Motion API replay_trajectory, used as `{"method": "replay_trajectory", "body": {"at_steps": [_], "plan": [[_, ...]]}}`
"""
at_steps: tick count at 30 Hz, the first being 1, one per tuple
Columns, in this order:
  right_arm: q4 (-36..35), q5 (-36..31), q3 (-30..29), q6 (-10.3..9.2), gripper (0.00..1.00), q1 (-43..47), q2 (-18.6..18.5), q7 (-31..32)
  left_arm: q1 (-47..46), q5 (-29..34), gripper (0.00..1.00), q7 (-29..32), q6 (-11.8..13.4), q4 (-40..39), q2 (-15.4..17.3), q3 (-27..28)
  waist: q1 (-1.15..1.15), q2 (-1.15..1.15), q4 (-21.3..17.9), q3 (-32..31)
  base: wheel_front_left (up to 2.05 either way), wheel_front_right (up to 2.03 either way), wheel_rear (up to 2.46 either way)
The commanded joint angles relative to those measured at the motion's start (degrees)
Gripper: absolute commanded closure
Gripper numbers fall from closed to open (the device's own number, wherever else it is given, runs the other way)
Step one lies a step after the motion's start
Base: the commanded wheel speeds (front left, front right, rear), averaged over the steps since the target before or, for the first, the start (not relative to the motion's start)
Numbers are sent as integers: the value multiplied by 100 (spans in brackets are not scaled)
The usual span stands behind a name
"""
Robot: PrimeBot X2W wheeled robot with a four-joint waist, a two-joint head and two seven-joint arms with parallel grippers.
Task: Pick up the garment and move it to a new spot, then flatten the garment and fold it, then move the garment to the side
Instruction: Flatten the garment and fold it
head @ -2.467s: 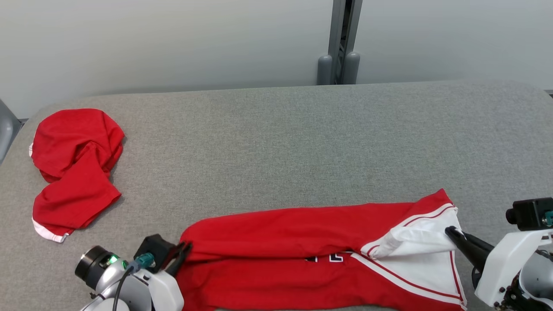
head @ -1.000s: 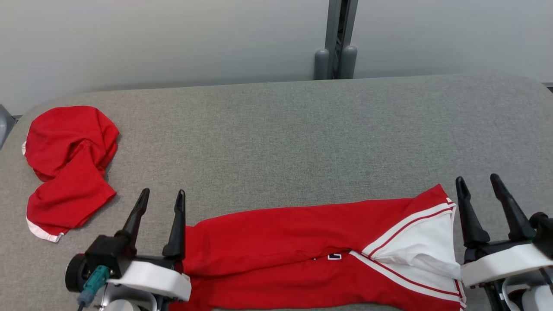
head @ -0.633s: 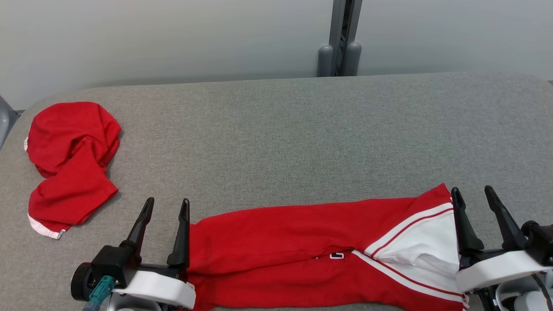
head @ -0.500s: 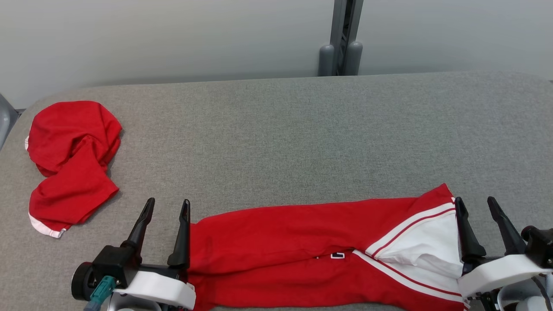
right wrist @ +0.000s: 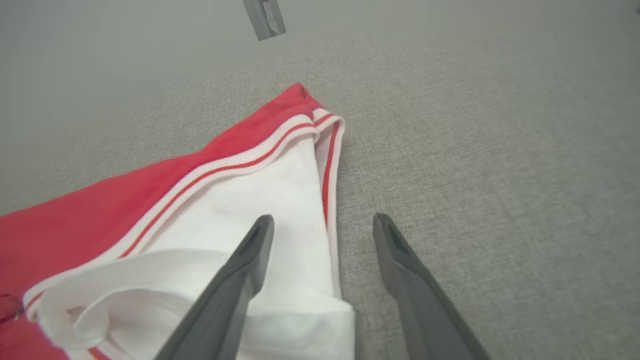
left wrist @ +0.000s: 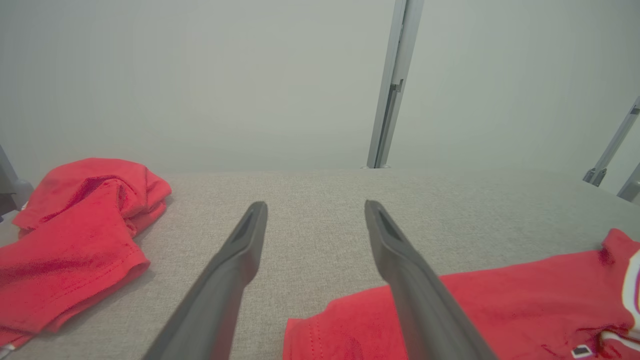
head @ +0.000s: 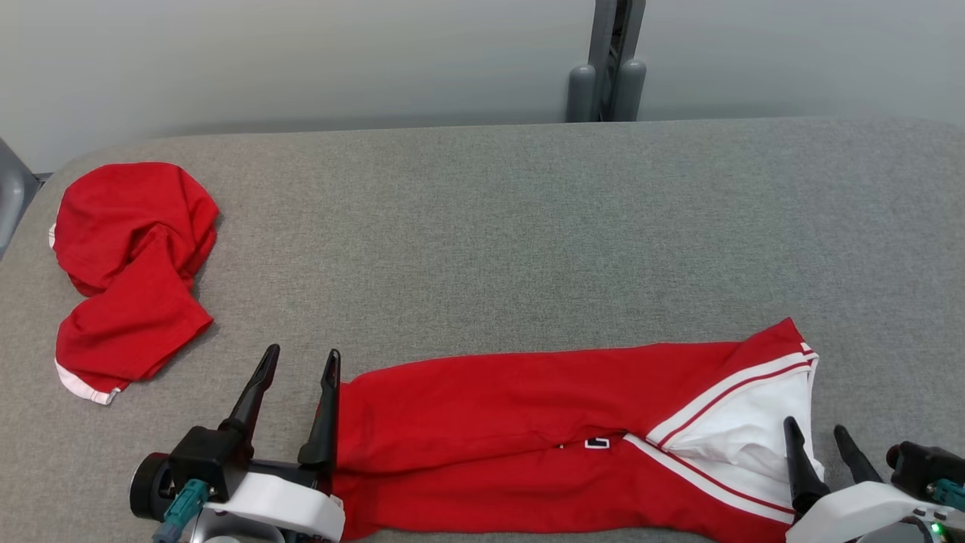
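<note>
On the grey table [head: 528,226] lies the folded red garment [head: 490,422] — left tool [head: 302,351] and right tool [head: 813,424] both spread apart.

Red garment [head: 490,422] with white, red-striped trim; crumpled red cloth [head: 128,264]; grey table [head: 490,226]; dark pincers

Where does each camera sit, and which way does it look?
Head view: on the robot's head, looking forward and down at the grey table; the left gripper and right gripper, both open, show at the bottom.
Left wrist view: on the left arm, looking along its fingers across the table to the wall.
Right wrist view: on the right arm, looking down past its fingers at the white end of the folded garment.
Both wrist views share the folded garment and the metal post.
</note>
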Motion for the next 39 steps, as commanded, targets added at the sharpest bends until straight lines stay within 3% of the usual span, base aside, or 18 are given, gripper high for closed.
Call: {"method": "replay_trajectory", "body": {"at_steps": [1, 17, 19, 20, 21, 31, 39], "plan": [[149, 92, 31, -2, 0, -73, -2, -59, -108, 64, 0, -22, -33, 8, 18, 61, 0, 0, 8, 6, 0, 0, 0], [1053, 686, 870, -2, 0, -218, -53, -113, -93, 253, 0, -22, -151, 68, -39, 172, 0, 0, -52, -65, 0, 0, 0], [1093, 758, 962, -2, 53, -228, -81, -125, -84, 265, 0, -22, -159, 75, -43, 163, 0, 0, -49, -74, 0, 0, 0], [1115, 792, 1000, -2, 68, -242, -93, -126, -79, 268, 0, -22, -163, 78, -45, 158, 0, 0, -46, -77, 0, 0, 0], [1133, 813, 1049, -2, 100, -260, -110, -131, -74, 270, 0, -22, -165, 82, -46, 152, 0, 0, -42, -80, 0, 0, 0], [1186, 1014, 1172, -9, 100, -451, -462, -270, -33, 271, 0, -22, -150, 82, -52, 139, 0, 0, -17, -92, 0, 0, 0], [1308, 1130, 1101, -9, 100, -797, -981, -203, -104, 246, 0, -22, -135, 68, -55, 148, 0, 0, -5, -36, 0, 0, 0]]}}
